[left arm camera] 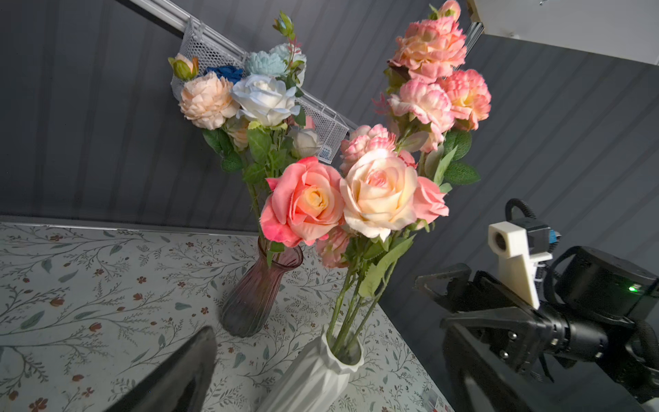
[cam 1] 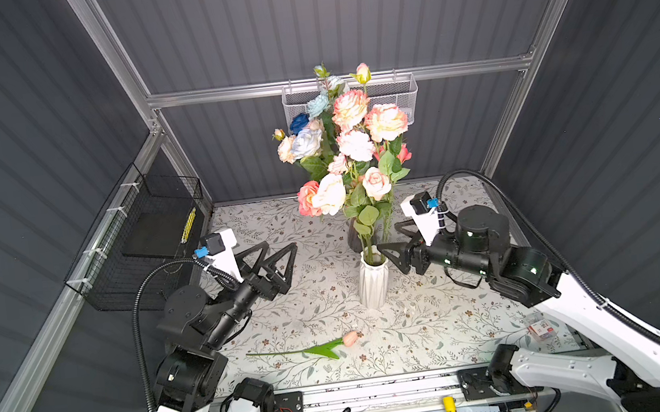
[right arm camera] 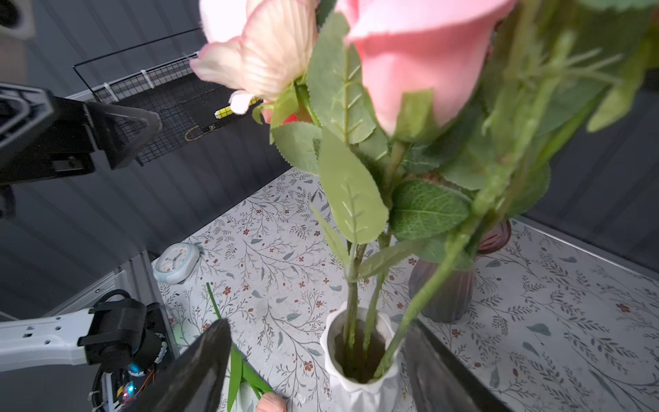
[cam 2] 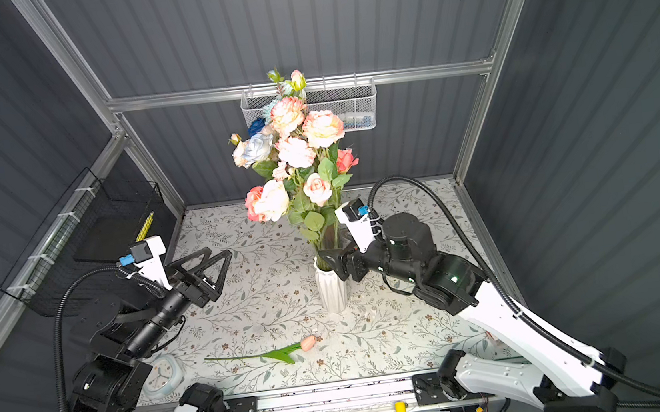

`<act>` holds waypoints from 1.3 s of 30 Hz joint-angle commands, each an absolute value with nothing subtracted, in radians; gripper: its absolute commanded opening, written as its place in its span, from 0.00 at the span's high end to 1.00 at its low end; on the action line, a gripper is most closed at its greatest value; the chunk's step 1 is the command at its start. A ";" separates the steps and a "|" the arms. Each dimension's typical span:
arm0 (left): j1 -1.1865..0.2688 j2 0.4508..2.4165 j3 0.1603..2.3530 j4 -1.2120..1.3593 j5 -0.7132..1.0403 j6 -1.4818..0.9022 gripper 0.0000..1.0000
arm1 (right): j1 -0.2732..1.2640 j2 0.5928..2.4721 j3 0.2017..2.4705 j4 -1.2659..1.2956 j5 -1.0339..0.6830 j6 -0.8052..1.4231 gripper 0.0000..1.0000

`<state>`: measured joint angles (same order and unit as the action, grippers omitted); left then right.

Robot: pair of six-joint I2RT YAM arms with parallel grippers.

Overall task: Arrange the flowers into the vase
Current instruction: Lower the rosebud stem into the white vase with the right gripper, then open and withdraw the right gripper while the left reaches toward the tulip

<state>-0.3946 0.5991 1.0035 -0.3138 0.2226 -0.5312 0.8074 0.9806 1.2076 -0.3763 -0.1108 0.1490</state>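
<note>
A white ribbed vase (cam 1: 374, 282) (cam 2: 332, 290) (left arm camera: 313, 378) (right arm camera: 360, 385) stands mid-table with several green stems in it. Their pink, peach and cream flowers (cam 1: 329, 194) (cam 2: 273, 200) (left arm camera: 378, 192) (right arm camera: 410, 53) rise above it. My right gripper (cam 1: 392, 242) (cam 2: 337, 252) (right arm camera: 317, 324) is open at the vase mouth, fingers either side of the stems, gripping none. One pink-budded flower (cam 1: 326, 346) (cam 2: 281, 351) (right arm camera: 271, 403) lies flat near the front edge. My left gripper (cam 1: 280, 247) (cam 2: 216, 253) (left arm camera: 328, 342) hangs open and empty, left of the vase.
A dark glass vase (cam 1: 353, 236) (left arm camera: 256, 296) (right arm camera: 445, 289) with blue, white and peach blooms stands just behind the white one. A black wire basket (cam 1: 143, 235) is on the left wall, a white mesh basket (cam 1: 392, 96) on the back rail. A small clock (cam 2: 162, 375) sits front left, a packet (cam 1: 539, 329) front right.
</note>
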 commanded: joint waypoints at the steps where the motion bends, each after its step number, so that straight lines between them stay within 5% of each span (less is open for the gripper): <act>1: -0.396 0.611 0.985 -0.374 0.208 -0.548 0.00 | 0.804 0.922 1.188 -0.358 -0.141 0.193 0.20; 7: -0.396 0.645 0.966 -0.461 0.208 -0.555 0.00 | 0.804 0.829 1.137 -0.362 -0.166 0.223 0.17; 10: -0.396 0.728 0.977 -0.578 0.247 -0.531 0.10 | 0.804 0.779 1.098 -0.371 -0.158 0.238 0.16; 19: -0.461 0.732 0.705 -0.670 0.233 -0.645 0.17 | 0.804 0.669 0.996 -0.364 -0.110 0.272 0.15; 39: -0.861 0.918 0.461 -0.629 0.322 -1.023 0.24 | 0.802 0.608 0.941 -0.366 -0.052 0.254 0.14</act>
